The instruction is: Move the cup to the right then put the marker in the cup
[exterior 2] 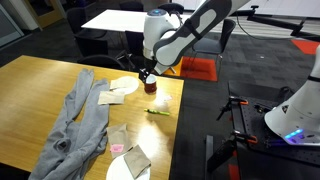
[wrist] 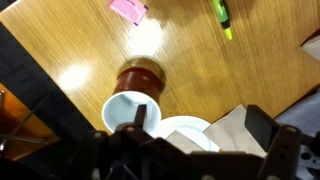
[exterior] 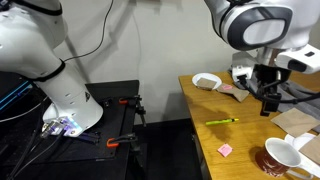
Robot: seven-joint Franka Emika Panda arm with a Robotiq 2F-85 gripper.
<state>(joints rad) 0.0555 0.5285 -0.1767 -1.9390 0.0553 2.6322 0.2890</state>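
We see the white arm (exterior 2: 192, 30) arched over the wooden desk (exterior 2: 40, 85), its spread, empty tool (exterior 2: 148, 74) pointing down just above the dark red mug (wrist: 140, 75).

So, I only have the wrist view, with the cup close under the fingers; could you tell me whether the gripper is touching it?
Observer: No, the gripper hangs open above the cup, with a gap between them in an exterior view.
Operator: Thank you. Is anything on the table beyond my picture?
Observer: Yes, a grey cloth lies spread over the table on the side away from the marker, apart from the cup.
Operator: And beside the table?
Observer: The robot's own base stands off the edge where the marker lies.
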